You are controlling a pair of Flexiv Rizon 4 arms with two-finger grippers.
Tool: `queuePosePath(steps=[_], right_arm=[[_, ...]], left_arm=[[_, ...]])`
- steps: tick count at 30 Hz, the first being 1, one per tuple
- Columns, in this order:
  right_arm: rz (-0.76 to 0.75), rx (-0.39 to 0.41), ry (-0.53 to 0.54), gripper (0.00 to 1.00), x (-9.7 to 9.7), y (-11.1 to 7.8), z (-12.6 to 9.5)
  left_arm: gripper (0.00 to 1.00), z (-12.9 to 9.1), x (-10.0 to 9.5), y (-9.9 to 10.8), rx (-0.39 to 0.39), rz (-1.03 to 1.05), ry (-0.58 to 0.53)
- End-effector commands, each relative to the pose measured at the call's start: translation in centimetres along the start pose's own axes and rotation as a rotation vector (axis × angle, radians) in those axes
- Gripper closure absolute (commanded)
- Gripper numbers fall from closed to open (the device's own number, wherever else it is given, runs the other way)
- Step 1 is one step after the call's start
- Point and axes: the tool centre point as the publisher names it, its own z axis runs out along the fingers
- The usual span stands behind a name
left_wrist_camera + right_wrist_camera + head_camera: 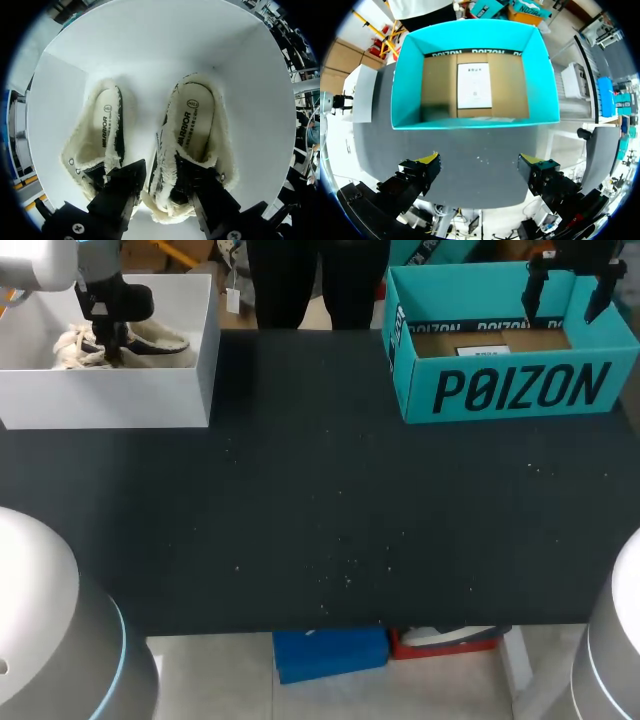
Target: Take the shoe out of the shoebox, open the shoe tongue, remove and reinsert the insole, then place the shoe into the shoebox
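Two cream fleece-lined shoes lie side by side in the white shoebox (110, 400). My left gripper (108, 340) is down inside that box. In the left wrist view it (161, 175) straddles the front upper of one shoe (192, 125). One finger (125, 182) stands between the two shoes and the other finger (200, 182) inside the shoe's opening, both close to its wall. The yellow tips are hidden in the fleece. The second shoe (100, 135) lies beside it, untouched. My right gripper (565, 290) hangs open over the teal box (510, 390), holding nothing.
The teal box (470, 122) at the back right is open, with only a brown floor and a white paper sheet (474, 85) inside. The dark table (320, 520) stretches between and in front of the two boxes. A person stands behind the table's far edge.
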Motion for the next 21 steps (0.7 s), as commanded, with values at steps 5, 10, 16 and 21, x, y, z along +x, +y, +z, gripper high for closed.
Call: queuePosePath(steps=[5,10,16,21], right_arm=[[0.000,0.001,-0.001,0.00,0.0,0.0,0.0],[0.000,0.001,-0.001,0.00,0.0,0.0,0.0],[0.000,0.001,-0.001,0.00,0.0,0.0,0.0],[0.000,0.001,-0.001,0.00,0.0,0.0,0.0]], left_arm=[[0.64,2.2,-1.2,0.0,-0.007,0.004,0.036],[0.80,2.7,-1.2,0.3,-0.016,0.017,0.046],[1.00,2.0,-1.2,0.4,-0.009,0.027,0.040],[1.00,0.1,-1.2,0.4,0.006,0.031,0.019]])
